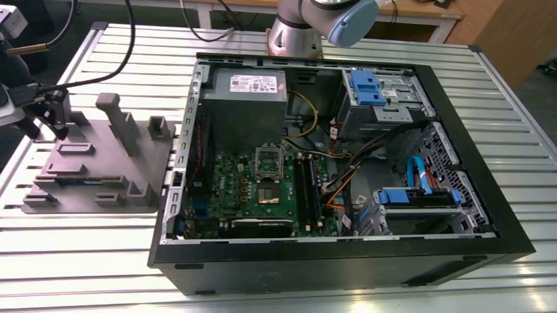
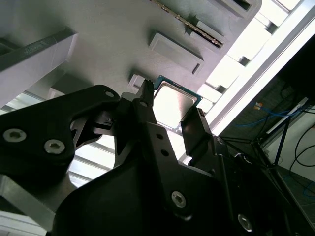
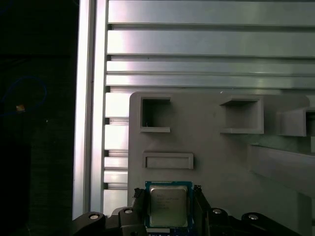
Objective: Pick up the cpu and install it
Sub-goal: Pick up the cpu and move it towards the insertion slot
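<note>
- At the exterior view's left: gripper (image 1: pixel 49 127), one, over the far corner of the tray (image 1: pixel 96 163), one, grey, with moulded pockets.
- In the first wrist view: cpu (image 3: pixel 167 206), one, between two fingers (image 3: pixel 140 209). The jaws are closed against its two opposite edges, low over the tray. I cannot tell whether it has cleared its pocket.
- Middle of the exterior view: case (image 1: pixel 348 261), one, lying open. Inside are one power supply (image 1: pixel 250 85), one motherboard (image 1: pixel 261 212) and one socket (image 1: pixel 266 193), bare, its frame apparently raised.
- Right: blue brackets (image 1: pixel 366 85), two; cables (image 1: pixel 348 176), several, near the socket.
- Risk, judged: the hold is on thin edges only, so a tilt or a loose pinch could let the cpu slip and drop.
- Risk, judged: the socket lies well apart from the cpu, inside the case wall. A clipped rim, or a skewed or misrotated set-down, could bend the socket contacts.
</note>
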Tool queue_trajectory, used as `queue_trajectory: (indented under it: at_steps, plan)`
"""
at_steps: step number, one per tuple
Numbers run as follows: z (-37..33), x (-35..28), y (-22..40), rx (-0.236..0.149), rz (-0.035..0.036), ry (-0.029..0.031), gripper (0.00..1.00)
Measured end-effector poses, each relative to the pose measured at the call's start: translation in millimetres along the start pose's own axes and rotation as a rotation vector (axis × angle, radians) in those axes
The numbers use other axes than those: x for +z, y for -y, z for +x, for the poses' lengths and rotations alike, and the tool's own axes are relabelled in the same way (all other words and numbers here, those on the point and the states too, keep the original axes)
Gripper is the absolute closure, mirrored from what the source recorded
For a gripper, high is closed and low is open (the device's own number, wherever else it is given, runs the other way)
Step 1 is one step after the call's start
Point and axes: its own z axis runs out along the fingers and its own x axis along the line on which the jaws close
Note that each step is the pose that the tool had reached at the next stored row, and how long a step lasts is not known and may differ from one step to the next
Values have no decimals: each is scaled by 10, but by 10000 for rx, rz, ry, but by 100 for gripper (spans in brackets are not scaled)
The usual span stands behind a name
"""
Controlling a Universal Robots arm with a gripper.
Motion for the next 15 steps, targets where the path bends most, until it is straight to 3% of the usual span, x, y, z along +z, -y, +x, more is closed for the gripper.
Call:
queue_trajectory:
  at_steps: [15]
  plan:
    - [0,-48,-3,0,0,0,53]
